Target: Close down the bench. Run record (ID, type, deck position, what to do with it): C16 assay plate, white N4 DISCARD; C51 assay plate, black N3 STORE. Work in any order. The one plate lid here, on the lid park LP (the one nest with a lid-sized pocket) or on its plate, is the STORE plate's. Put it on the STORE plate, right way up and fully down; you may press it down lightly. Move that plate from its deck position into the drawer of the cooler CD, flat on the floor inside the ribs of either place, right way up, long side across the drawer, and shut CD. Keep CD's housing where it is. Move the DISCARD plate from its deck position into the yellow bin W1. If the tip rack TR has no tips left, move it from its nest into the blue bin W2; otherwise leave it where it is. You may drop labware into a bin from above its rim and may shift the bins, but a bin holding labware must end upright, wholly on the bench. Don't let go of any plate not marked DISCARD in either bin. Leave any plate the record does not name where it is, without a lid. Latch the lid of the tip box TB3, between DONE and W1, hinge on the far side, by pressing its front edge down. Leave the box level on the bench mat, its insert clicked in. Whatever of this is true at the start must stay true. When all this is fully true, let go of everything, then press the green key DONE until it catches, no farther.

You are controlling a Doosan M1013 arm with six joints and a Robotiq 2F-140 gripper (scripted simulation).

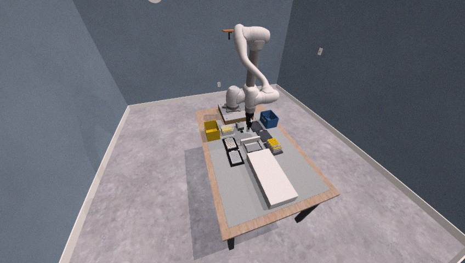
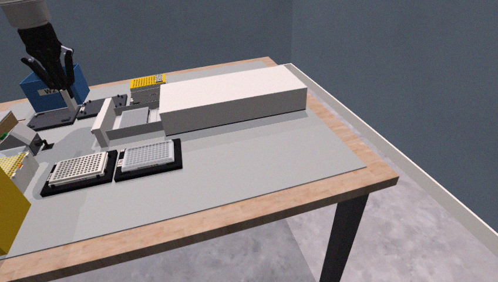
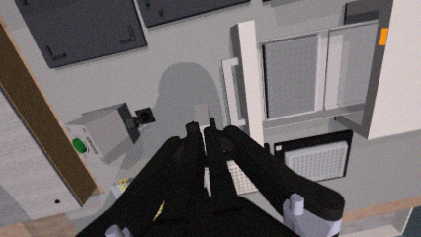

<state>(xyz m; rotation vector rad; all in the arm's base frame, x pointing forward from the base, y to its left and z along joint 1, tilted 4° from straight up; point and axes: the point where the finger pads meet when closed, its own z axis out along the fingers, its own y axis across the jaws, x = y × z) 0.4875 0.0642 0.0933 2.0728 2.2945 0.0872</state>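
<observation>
My gripper (image 2: 70,99) is shut and holds nothing. It hangs above the mat between the open drawer's front panel (image 2: 101,122) and the grey DONE box (image 2: 22,137); in the wrist view the fingertips (image 3: 203,129) are pressed together. The white cooler CD (image 2: 230,92) has its drawer pulled out, and a flat grey plate (image 3: 290,76) lies in the place nearer the front panel. Two well plates sit on black nests: a white one (image 2: 78,167) and a paler one (image 2: 148,154). The green DONE key (image 3: 79,144) shows in the wrist view.
The blue bin W2 (image 2: 52,90) stands behind the gripper and the yellow bin W1 (image 2: 10,209) at the near left. The tip box TB3 (image 2: 15,164) shows yellow tips. A yellow-topped tip rack (image 2: 146,81) stands behind the drawer. Two dark nests (image 2: 52,118) are bare.
</observation>
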